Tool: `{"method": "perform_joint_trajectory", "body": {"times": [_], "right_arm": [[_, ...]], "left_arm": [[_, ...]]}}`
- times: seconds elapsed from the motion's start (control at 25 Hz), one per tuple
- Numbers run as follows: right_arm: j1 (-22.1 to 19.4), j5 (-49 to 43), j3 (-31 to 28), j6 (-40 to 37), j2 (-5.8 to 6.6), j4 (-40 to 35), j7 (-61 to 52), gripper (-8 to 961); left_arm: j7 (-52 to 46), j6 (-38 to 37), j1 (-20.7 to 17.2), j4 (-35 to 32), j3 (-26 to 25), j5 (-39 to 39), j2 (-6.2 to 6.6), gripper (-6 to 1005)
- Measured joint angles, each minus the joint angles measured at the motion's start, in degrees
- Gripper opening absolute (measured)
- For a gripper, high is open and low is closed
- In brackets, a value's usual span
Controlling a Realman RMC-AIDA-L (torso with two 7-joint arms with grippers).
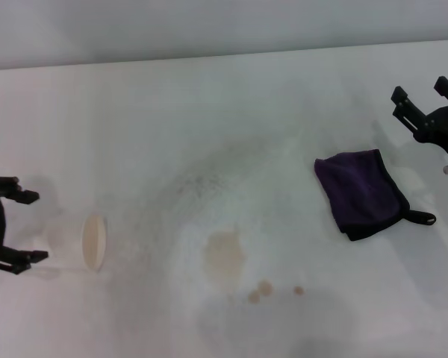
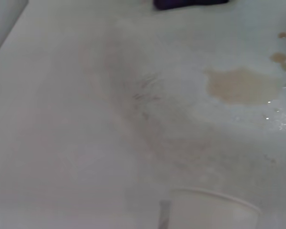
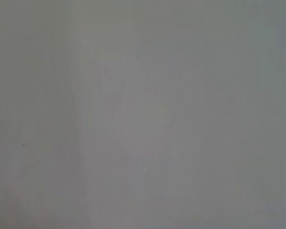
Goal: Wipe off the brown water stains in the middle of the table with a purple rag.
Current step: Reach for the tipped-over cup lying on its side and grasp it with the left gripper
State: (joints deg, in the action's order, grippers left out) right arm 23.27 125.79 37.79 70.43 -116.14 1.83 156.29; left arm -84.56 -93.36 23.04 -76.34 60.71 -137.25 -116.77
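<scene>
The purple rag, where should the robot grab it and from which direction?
Probably from straight above, pinching the middle of the rag. It lies flat and folded on the table, so no edge stands up to grip from the side; a top pinch bunches the soft cloth. The right gripper, fingers open, sits just beyond it and is the nearer one. The small black loop at its corner looks too thin to rely on.

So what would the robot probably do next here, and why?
Probably bring the left gripper, which is open and holds nothing, to the paper cup beside it and grip the cup. The brown water stains in mid-table are unwiped, and the left gripper sits close by the paper cup.
</scene>
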Motion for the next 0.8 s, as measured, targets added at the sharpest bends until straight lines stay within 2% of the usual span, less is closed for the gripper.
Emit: {"method": "perform_joint_trajectory", "body": {"times": [0.12, 0.52, 0.8], "right_arm": [[0.23, 0.01, -0.91, -0.02, 0.02, 0.97, -0.10, 842], [-0.18, -0.02, -2.04, 0.22, 0.12, 1.77, -0.66, 842], [0.23, -0.03, -2.07, 0.23, 0.16, 1.78, -1.00, 842]], "left_arm": [[1.17, 0.04, 0.09, 0.13, 0.93, -0.94, -0.68, 891], [2.27, 0.96, 0.22, 2.75, 2.74, -2.27, -0.87, 891], [4.08, 5.27, 0.31, 4.41, 3.01, -3.03, -1.62, 892]]}}
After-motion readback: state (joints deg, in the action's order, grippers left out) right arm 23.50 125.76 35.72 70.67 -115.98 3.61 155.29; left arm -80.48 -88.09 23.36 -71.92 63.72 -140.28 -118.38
